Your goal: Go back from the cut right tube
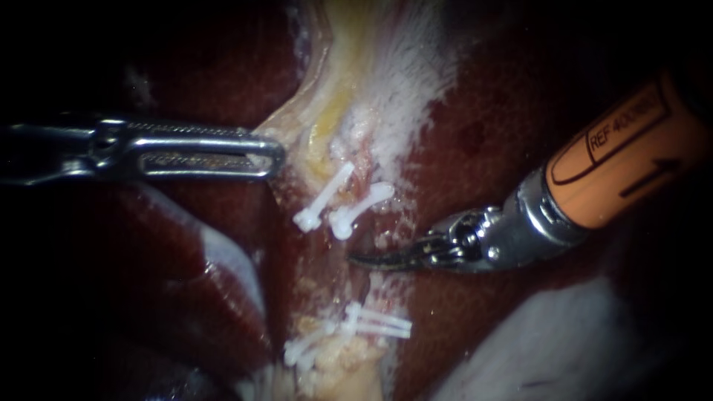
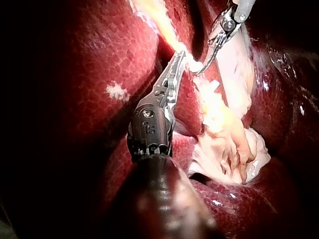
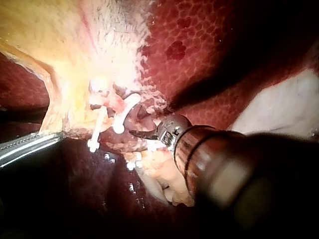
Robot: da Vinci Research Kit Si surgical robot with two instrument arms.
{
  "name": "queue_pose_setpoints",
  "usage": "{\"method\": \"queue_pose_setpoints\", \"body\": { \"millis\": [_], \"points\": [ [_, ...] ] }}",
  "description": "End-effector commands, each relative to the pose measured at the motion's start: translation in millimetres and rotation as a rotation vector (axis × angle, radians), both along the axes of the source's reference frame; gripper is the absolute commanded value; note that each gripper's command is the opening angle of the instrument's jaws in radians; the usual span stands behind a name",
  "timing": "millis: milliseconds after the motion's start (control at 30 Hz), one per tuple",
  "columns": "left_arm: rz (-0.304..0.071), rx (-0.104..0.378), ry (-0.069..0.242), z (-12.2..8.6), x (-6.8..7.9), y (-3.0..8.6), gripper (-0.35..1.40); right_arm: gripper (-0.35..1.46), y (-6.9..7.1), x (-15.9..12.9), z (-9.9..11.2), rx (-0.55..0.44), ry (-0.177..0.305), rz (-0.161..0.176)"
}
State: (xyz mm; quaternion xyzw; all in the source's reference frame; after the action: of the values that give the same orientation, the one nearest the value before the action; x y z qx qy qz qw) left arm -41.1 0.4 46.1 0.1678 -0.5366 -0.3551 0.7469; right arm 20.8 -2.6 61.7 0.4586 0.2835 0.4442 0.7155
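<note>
The right instrument [image 1: 371,260], its curved hand closed and empty, lies beside the gap between the upper clips [image 1: 327,199] and lower clips [image 1: 375,323]. The left instrument [image 1: 276,152] has its hand clamped on the pale tissue [image 1: 334,96].

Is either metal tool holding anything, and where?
The left instrument pinches the edge of the pale tissue at its jaw tips; the right instrument, blades shut, holds nothing.

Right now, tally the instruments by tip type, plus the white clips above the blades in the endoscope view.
Left instrument, slotted jaws shut on pale tissue: 1
Right instrument, curved blades, shut: 1
White clips above the blades: 2
Total: 4
</note>
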Motion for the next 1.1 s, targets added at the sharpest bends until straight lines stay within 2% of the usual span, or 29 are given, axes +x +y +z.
{"method": "queue_pose_setpoints", "body": {
  "millis": [33,300,500,733,867,1100],
  "points": [
    [0.0,0.0,0.0,0.0,0.0,0.0,-0.23,-0.35,0.0,0.0,0.0,0.001,0.003,0.001],
    [0.0,-0.001,0.0,0.0,0.0,0.0,-0.23,-0.33,-0.1,0.1,-0.1,0.007,0.023,0.012],
    [0.0,-0.001,0.0,0.0,0.0,-0.1,-0.23,0.2,-0.1,0.2,0.0,0.007,0.026,0.013],
    [0.0,-0.001,0.0,0.1,0.0,-0.1,-0.23,0.32,-0.2,0.2,0.1,0.009,0.034,0.017],
    [0.0,-0.001,0.0,0.1,0.0,-0.1,-0.23,0.52,-0.2,0.3,0.1,0.015,0.036,0.021],
    [0.0,-0.002,0.0,0.1,0.0,-0.2,-0.23,0.71,-0.2,0.2,0.1,0.01,0.039,0.019]
  ]
}}
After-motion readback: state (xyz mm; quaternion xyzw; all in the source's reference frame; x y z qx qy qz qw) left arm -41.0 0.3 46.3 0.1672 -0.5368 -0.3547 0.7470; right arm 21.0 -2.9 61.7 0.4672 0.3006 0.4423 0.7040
